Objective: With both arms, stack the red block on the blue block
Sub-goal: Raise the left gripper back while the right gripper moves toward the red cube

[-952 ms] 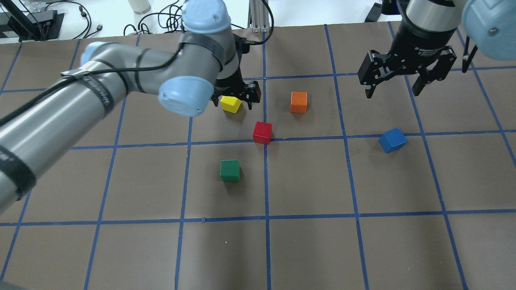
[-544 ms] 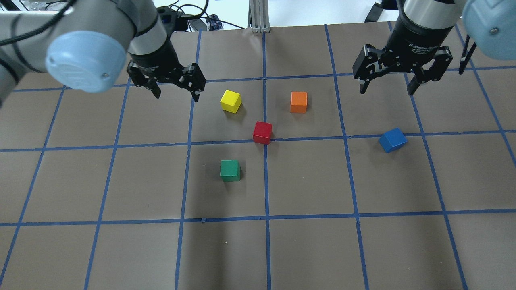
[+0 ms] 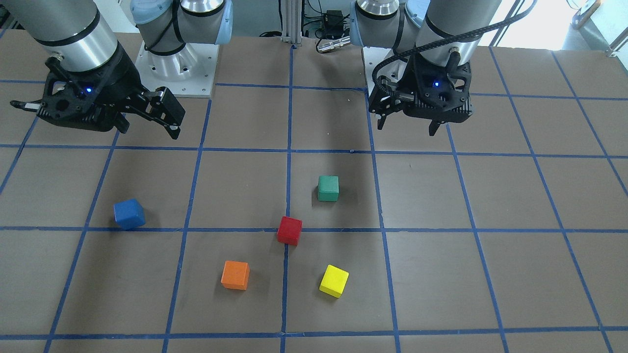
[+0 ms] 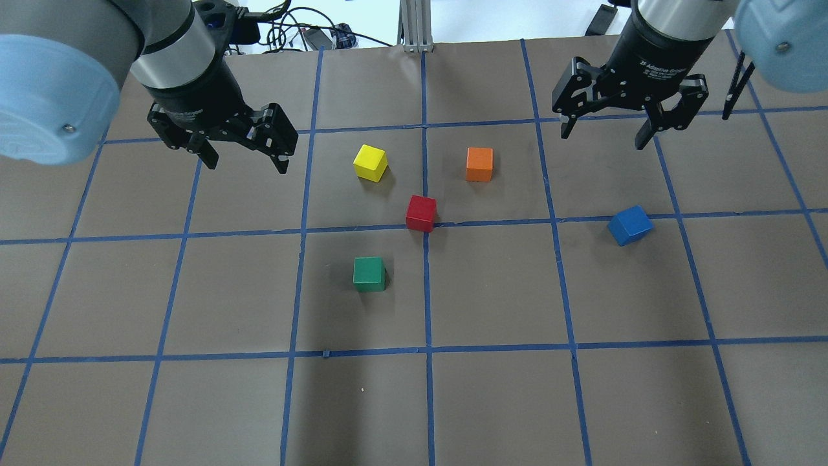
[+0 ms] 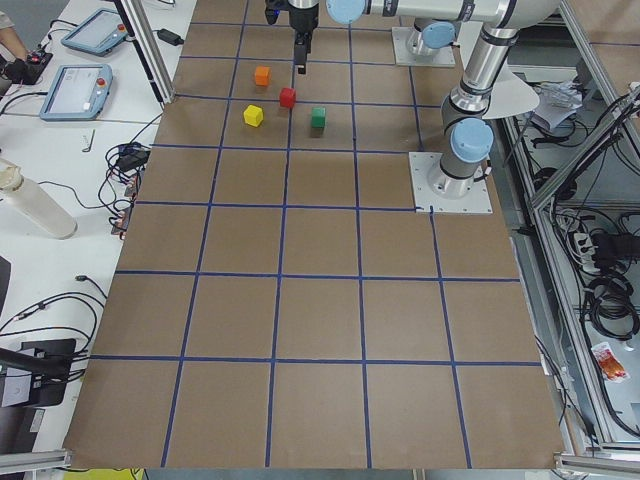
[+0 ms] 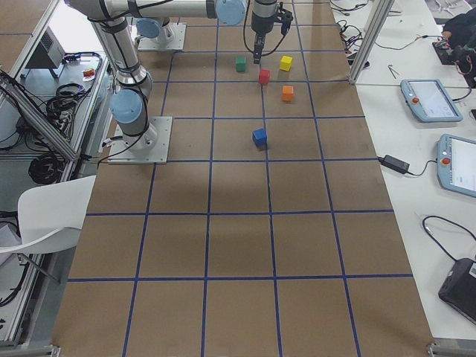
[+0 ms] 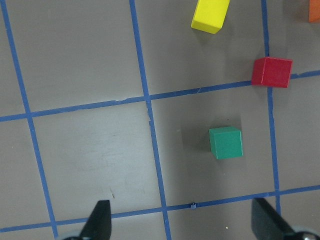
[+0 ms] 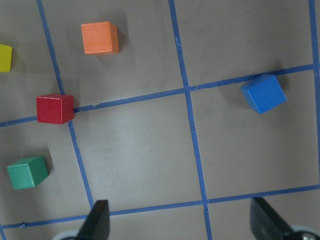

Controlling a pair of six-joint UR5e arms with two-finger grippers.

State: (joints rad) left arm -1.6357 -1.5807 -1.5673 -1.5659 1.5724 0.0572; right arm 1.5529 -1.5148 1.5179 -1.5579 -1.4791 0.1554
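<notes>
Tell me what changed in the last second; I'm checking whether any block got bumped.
The left gripper pulled away from the yellow block toward the table's left side, open and empty. The right gripper drifted slightly up and left in the overhead view, also open. No block moved: the red block, blue block, orange block, green block and yellow block lie where they were.

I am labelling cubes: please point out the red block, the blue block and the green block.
red block (image 4: 422,210), overhead exterior view, its top face.
blue block (image 4: 633,221), overhead exterior view, its top face.
green block (image 4: 369,270), overhead exterior view, its top face.
</notes>
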